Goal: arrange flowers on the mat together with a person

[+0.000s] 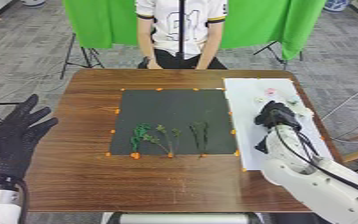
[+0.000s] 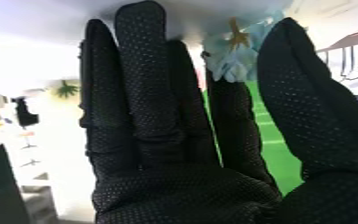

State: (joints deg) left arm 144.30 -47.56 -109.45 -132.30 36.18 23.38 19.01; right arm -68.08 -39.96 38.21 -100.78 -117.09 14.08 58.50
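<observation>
The robot's black-gloved right hand is above a white rectangular sheet, its fingers straight and its thumb apart. Between thumb and fingers is a pale blue petalled flower; whether it is gripped cannot be told. Green leafy stems lie left of the hand, on a dark rectangular mat.

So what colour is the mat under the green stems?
The mat is dark grey, seen best in the head view.

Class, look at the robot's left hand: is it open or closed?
Open: in the head view, the left hand is by the table's left side, its fingers straight and spread apart.
</observation>
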